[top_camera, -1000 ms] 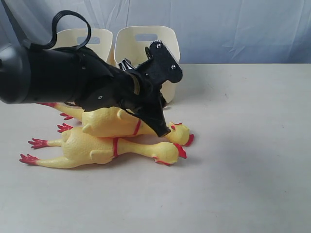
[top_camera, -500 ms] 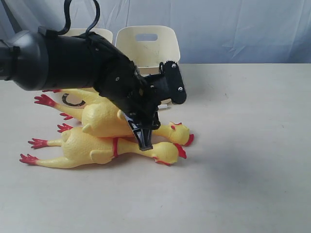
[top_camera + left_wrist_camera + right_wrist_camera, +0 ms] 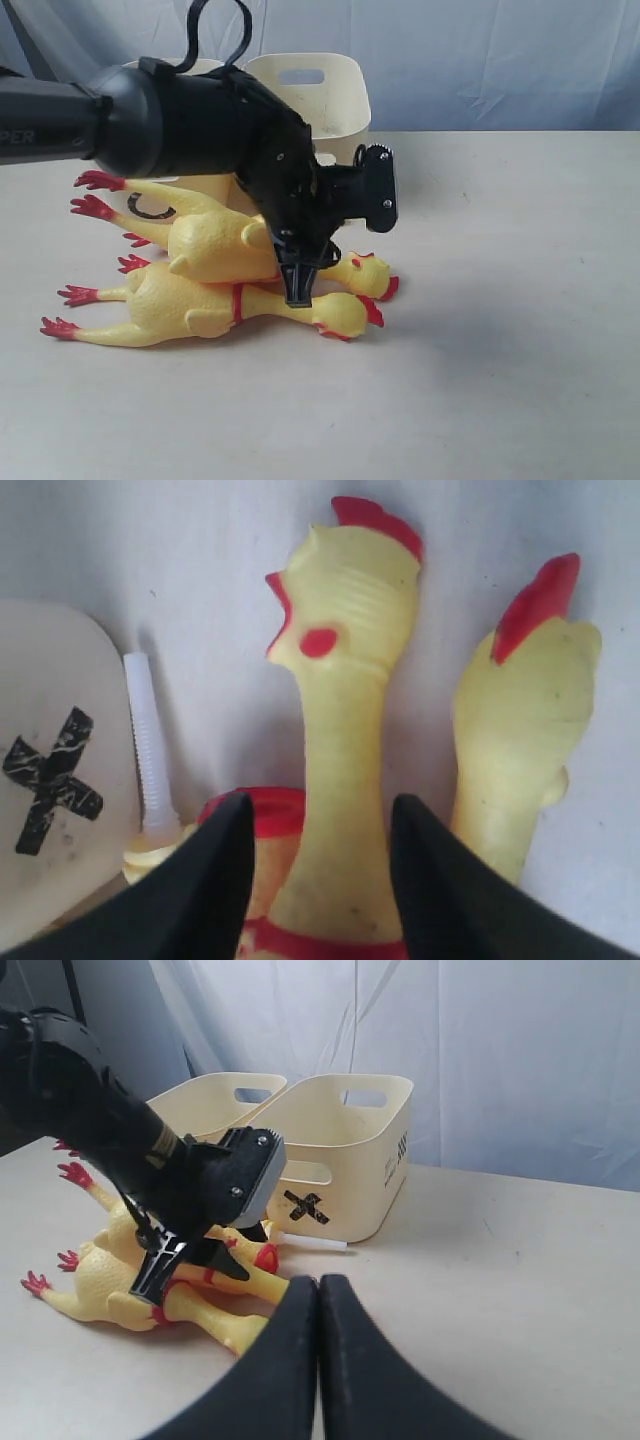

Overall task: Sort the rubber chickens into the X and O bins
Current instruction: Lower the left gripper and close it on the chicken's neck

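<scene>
**Exterior view.** The left arm (image 3: 170,120) stretches across the pile. The left gripper (image 3: 298,288) points down at the neck of the middle chicken (image 3: 215,250), which lies partly on the front chicken (image 3: 190,305). Both heads point right. The rear chicken (image 3: 150,190) is mostly hidden by the arm, with only its legs and red feet showing. All three are on the table (image 3: 500,350), just in front of the bins. The X bin (image 3: 330,95) is behind the gripper and the O bin (image 3: 152,203) is behind the legs.

**Left wrist view.** The fingers (image 3: 215,880) stand apart on either side of the middle chicken's neck, just below the head, and are not closed on it. The front chicken's head is alongside, near the outer finger. The X mark is close on the other side, with a white ribbed tube (image 3: 145,730) lying between bin and neck.

**Right wrist view.** The right gripper (image 3: 319,1295) has its pincer pressed together with nothing in it. It hangs well apart from the pile over bare table. Both bins look empty from here, though their floors are not fully seen.

**Handling (judgement).**
- The chickens are likely hollow rubber: light, soft and squashy.
- The bumpy skin should give the pads purchase.
- The neck is the narrowest part and fits the jaws.
- Held there, the long body and legs will probably sag and swing.
- A hold nearer the red band or upper body should carry it more level.
- The middle chicken rests on its neighbour, so lifting it may drag or roll the front one.
</scene>
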Robot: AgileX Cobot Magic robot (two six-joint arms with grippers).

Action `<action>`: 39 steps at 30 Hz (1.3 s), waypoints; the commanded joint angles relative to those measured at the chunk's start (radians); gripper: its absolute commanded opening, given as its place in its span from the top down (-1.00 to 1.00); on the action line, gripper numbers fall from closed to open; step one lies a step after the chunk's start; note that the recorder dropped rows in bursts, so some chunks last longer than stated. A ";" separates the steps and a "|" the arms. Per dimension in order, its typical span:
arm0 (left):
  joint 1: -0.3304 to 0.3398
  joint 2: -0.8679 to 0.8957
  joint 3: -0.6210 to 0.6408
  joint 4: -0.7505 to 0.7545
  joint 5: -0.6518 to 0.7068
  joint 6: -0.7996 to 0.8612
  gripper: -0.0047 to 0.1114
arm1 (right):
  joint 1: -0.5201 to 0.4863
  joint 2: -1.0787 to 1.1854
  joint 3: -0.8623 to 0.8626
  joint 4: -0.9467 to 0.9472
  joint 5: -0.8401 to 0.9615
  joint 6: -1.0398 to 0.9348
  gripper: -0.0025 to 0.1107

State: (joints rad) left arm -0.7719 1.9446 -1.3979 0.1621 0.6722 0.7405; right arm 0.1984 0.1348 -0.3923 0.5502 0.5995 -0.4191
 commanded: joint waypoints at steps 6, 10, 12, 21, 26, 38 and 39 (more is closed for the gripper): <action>-0.028 0.092 -0.080 0.119 0.067 -0.007 0.12 | 0.002 -0.002 -0.006 0.002 -0.007 -0.006 0.96; -0.028 0.121 -0.101 0.135 0.076 -0.007 0.12 | 0.002 -0.002 -0.006 0.002 -0.007 -0.006 0.96; -0.028 0.137 -0.105 0.141 0.067 -0.007 0.12 | 0.002 -0.002 -0.006 0.002 -0.007 -0.006 0.96; -0.028 0.161 -0.109 0.152 0.033 -0.005 0.13 | 0.002 -0.002 -0.006 0.002 -0.007 -0.006 0.96; -0.028 0.185 -0.109 0.167 0.032 -0.005 0.13 | 0.002 -0.002 -0.006 0.002 -0.007 -0.006 0.96; -0.028 0.218 -0.146 0.180 0.043 -0.007 0.16 | 0.002 -0.002 -0.006 0.002 -0.007 -0.006 0.96; -0.028 0.218 -0.151 0.180 0.044 -0.007 0.19 | 0.002 -0.002 -0.006 0.002 -0.007 -0.006 0.96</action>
State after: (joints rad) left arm -0.7947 2.1614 -1.5312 0.3397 0.7085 0.7387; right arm 0.1984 0.1348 -0.3923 0.5502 0.6012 -0.4191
